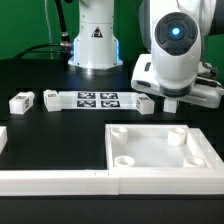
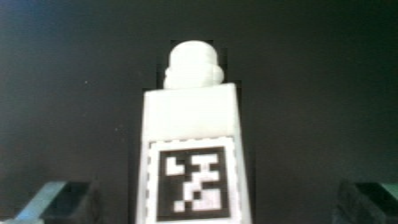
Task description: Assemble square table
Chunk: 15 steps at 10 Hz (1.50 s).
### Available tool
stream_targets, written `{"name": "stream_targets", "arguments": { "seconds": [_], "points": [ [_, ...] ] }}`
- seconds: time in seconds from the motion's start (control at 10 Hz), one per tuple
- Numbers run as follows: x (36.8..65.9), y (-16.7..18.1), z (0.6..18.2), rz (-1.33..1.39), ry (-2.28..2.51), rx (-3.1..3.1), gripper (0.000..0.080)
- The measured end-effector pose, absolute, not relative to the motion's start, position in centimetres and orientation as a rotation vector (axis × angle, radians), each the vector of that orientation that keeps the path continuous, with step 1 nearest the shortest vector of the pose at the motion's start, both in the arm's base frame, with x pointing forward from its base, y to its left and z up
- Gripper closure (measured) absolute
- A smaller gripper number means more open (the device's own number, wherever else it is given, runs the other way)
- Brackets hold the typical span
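My tool (image 2: pixel 205 205) hangs wide open, empty, fingers (image 2: pixel 54 200) either side of one leg (image 2: pixel 192 125), lined up to grasp. Tabletop (image 1: pixel 160 150) sits near on bench (image 1: pixel 60 130), sockets up for legs.

A black surface (image 1: pixel 50 140) lies below a green backdrop (image 1: pixel 25 25). The marker board (image 1: pixel 98 98) rests flat toward the surface's far edge, with several black-and-white tags in two rows. Long white border rails (image 1: pixel 60 182) run along the near edge, meeting at a seam. Another white rail piece (image 1: pixel 3 135) pokes in at the exterior view's left.
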<state>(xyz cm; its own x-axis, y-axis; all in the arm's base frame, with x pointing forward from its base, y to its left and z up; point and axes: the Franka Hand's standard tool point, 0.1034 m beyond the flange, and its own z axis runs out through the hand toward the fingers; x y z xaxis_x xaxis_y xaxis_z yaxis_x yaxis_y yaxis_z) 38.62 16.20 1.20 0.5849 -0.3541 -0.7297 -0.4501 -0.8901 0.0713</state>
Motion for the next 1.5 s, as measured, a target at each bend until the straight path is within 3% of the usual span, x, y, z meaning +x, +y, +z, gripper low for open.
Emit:
{"name": "stream_targets", "arguments": {
  "seconds": [0.7,0.8,0.9,1.0,1.5],
  "points": [
    [37.97,15.95,0.53,1.240,0.706,-2.590,0.0178],
    [37.97,15.95,0.53,1.240,0.707,-2.590,0.0362],
    [37.97,15.95,0.53,1.240,0.707,-2.590,0.0362],
    [37.98,15.95,0.54,1.240,0.706,-2.590,0.0516],
    [38.16,15.68,0.78,1.243,0.686,-2.608,0.0514]
  ]
}}
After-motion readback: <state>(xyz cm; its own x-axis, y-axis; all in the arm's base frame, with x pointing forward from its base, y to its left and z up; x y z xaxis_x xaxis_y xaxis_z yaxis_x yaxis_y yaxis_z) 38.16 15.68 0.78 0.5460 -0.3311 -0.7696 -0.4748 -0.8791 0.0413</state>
